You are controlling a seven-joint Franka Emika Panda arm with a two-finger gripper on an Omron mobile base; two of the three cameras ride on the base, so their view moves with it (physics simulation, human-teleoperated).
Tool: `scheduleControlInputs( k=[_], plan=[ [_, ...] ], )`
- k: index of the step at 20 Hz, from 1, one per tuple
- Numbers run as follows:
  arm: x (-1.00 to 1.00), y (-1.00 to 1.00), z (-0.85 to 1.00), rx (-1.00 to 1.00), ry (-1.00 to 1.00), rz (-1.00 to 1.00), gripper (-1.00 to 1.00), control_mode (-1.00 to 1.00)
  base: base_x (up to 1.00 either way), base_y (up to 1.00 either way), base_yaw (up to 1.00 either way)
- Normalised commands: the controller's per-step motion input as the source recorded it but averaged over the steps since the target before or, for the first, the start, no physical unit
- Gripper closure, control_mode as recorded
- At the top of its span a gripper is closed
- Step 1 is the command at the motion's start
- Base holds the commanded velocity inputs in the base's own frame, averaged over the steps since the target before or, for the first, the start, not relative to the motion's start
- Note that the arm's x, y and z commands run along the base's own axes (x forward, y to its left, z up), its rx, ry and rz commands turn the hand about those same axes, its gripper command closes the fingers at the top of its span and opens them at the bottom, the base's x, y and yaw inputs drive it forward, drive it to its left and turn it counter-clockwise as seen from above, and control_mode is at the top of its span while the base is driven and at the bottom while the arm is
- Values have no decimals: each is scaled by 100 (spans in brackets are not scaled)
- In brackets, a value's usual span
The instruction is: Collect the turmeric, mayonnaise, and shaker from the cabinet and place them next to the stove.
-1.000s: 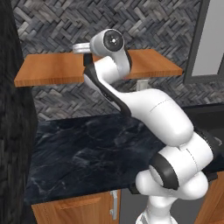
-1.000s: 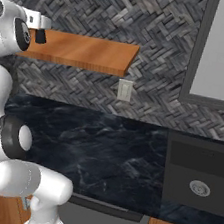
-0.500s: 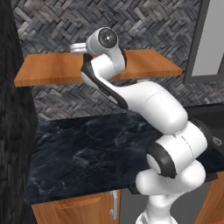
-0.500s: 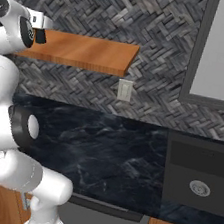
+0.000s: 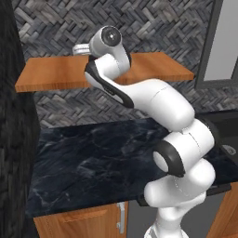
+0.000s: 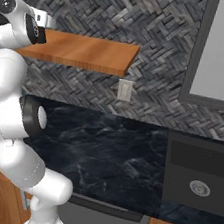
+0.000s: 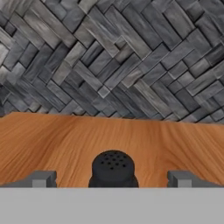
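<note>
In the hand view, the end effector (image 7: pixel 113 179) stands wide, its two grey fingertips (image 7: pixel 41 178) at the lower left and lower right of the frame with nothing gripped. Between them, at bottom centre, the shaker (image 7: pixel 113 169) shows its dark rounded top pierced with small holes; it touches neither fingertip. It stands on the cabinet (image 7: pixel 65 144), the orange-brown shelf board that runs across the middle of the frame. Behind the board, the grey herringbone tile wall (image 7: pixel 131 61) covers the upper half.

In the left base view, the white arm (image 5: pixel 158 104) rises from the lower right and bends up to centre top, where its wrist hangs at the shelf's front edge. A wooden cupboard front with a metal handle (image 5: pixel 122 216) sits at the bottom, under the dark marbled worktop (image 5: pixel 93 158) that crosses the lower middle. Above it the shelf board spans from the left to right of centre, against the same tile wall. A grey-framed panel (image 5: pixel 223 46) fills the upper right.

In the right base view, the arm stands along the left edge, its head at the shelf's near end at upper left. The worktop runs across the middle; a dark inset surface with a small round fitting (image 6: pixel 199 187) lies at the right. A white wall outlet (image 6: pixel 124 90) sits on the tiles just under the shelf's right end.
</note>
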Motion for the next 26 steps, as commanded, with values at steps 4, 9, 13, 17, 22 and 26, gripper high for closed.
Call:
scheduleControlInputs(
  k=[4, 9, 13, 17, 22, 26],
  plan=[
    [22, 0, -7, 0, 2, 1, -100, -100, 0, 0, 0],
    [18, 5, -14, 0, 4, 0, 100, -100, 0, 0, 0],
    [15, 6, -19, -1, 3, 0, 100, -100, 0, 0, 0],
    [4, 0, -11, 0, 2, 0, 100, -100, 0, 0, 0],
    [0, 0, -5, 0, 1, 0, 100, -100, 0, 0, 0],
    [0, 0, -4, 0, 0, 0, 100, -100, 0, 0, 0]
  ],
)
